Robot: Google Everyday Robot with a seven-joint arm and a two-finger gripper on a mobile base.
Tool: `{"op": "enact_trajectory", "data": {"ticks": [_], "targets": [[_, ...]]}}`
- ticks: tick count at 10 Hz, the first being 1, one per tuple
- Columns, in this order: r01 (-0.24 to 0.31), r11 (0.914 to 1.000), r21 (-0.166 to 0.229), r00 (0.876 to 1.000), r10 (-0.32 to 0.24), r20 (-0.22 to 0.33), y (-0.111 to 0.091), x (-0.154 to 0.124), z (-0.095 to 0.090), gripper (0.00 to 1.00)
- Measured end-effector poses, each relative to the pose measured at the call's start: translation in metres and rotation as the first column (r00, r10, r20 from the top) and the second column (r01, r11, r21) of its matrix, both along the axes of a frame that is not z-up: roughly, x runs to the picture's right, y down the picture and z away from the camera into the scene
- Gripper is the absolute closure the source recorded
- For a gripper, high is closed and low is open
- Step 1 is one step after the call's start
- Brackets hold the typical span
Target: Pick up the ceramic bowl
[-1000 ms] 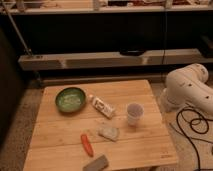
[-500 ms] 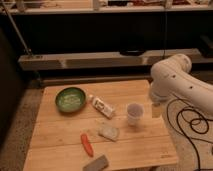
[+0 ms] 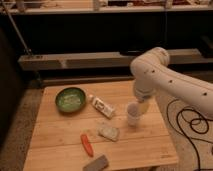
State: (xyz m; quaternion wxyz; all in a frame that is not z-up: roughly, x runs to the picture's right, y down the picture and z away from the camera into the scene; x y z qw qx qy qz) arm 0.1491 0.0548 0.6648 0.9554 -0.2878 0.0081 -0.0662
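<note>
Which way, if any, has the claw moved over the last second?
Yes. The claw has swung left in the view, from beyond the right edge of the wooden table to just above the white cup, closer to the green ceramic bowl.

Prob. robotics lab (wood table [image 3: 60, 137], robot arm [image 3: 172, 85], floor cables [image 3: 186, 125], shelf [image 3: 90, 60]).

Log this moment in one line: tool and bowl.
tool: over white cup, right part of table | ceramic bowl: back left on table, apart from tool, untouched | pick: not yet done
</note>
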Motion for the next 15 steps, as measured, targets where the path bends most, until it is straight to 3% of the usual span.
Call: {"op": "enact_trajectory", "data": {"ticks": [3,9,12,15], "targets": [[0.046,0.9989,0.002,0.999,-0.046,0.016,-0.001,-0.031,0.0,0.35],[0.095,0.9944,0.047,0.994,-0.097,0.044,-0.006,-0.131,0.015,0.35],[0.098,0.9932,0.064,0.994,-0.101,0.051,-0.006,-0.155,0.017,0.35],[0.096,0.9932,0.066,0.994,-0.1,0.053,-0.019,-0.172,0.033,0.35]]}}
